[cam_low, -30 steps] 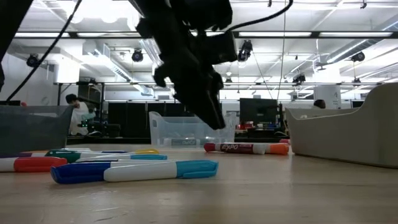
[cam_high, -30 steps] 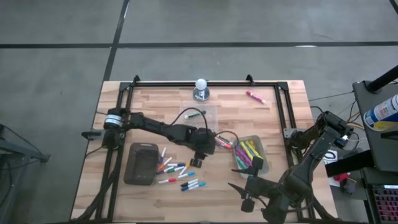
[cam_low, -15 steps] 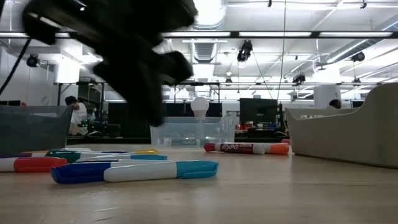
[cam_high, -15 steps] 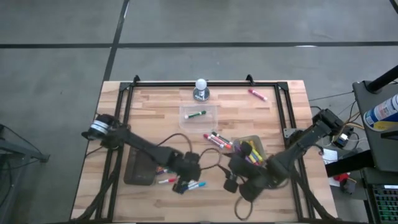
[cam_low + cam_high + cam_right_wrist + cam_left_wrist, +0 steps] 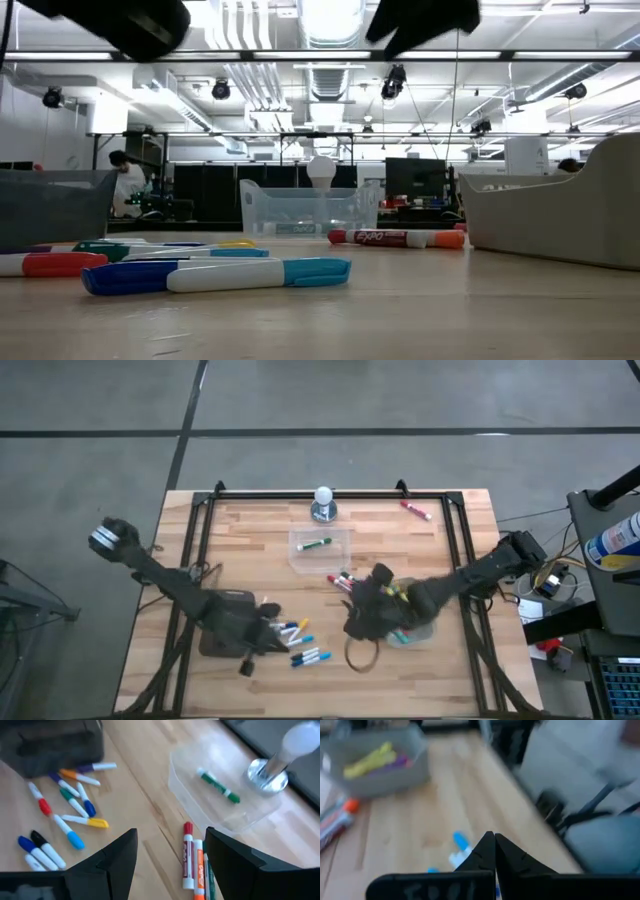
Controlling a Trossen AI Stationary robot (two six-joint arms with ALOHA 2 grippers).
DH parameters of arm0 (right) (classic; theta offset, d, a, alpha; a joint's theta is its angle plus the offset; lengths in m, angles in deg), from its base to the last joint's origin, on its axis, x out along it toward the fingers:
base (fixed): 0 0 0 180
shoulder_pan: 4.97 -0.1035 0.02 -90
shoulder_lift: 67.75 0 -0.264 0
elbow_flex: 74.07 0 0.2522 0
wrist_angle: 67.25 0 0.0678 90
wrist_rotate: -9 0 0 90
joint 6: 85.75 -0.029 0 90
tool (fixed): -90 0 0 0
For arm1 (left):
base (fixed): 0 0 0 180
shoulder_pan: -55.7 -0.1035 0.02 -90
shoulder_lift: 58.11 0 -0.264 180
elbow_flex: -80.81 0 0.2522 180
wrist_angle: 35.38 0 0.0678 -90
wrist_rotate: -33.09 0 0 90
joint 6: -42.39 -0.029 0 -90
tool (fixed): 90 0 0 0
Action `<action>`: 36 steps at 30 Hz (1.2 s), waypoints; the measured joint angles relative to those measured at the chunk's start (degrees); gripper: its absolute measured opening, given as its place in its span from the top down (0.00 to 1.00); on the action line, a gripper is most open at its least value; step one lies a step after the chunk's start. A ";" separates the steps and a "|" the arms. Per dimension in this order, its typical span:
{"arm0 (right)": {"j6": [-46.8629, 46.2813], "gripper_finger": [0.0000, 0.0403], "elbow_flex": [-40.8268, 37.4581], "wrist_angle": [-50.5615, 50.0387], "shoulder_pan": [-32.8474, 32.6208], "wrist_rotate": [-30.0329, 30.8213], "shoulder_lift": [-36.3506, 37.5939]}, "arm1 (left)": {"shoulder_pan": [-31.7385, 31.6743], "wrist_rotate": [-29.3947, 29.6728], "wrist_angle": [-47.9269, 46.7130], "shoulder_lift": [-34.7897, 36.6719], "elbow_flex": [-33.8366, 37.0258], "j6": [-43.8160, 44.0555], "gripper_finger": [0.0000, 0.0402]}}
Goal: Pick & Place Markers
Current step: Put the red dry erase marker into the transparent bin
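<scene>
Loose markers (image 5: pixel 293 640) in mixed colours lie flat on the wooden table beside the dark tray (image 5: pixel 222 622). They show up close in the low view (image 5: pixel 215 274). My left gripper (image 5: pixel 268 646) hovers shut and empty at the group's left end, its tips (image 5: pixel 494 854) just short of a blue marker (image 5: pixel 460 840). My right gripper (image 5: pixel 352 606) stands open above the table's middle, over the red and orange markers (image 5: pixel 190 860). One green marker (image 5: pixel 219 785) lies in the clear tub (image 5: pixel 320 546). More markers fill the grey tub (image 5: pixel 418 622).
A light bulb on a metal base (image 5: pixel 323 504) stands at the far edge. A pink marker (image 5: pixel 412 510) lies alone at the far right. A black frame (image 5: pixel 200 530) borders the table. A cable loop (image 5: pixel 361 657) hangs from my right gripper.
My left gripper has swung from the table's middle, beside the grey tub, toward the near left and now sits by the loose markers and the dark tray. My right gripper has come from the near right edge toward the table's middle, staying open. No marker has moved.
</scene>
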 joint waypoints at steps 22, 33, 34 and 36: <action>5.92 0.44 -4.26 0.09 16.99 -22.66 -13.19 | 6.33 -2.16 25.71 15.63 14.99 -4.75 1.00; 6.40 0.44 -3.48 0.50 17.15 -24.41 -19.44 | 6.33 -2.16 24.12 15.63 14.97 -3.98 1.00; 6.40 0.44 -3.41 0.52 17.27 -24.98 -19.89 | 6.33 -2.16 24.03 15.63 14.97 -3.70 1.00; 6.37 0.44 -3.38 0.63 17.64 -25.84 -20.72 | 6.33 -2.16 24.05 15.63 14.97 -3.30 1.00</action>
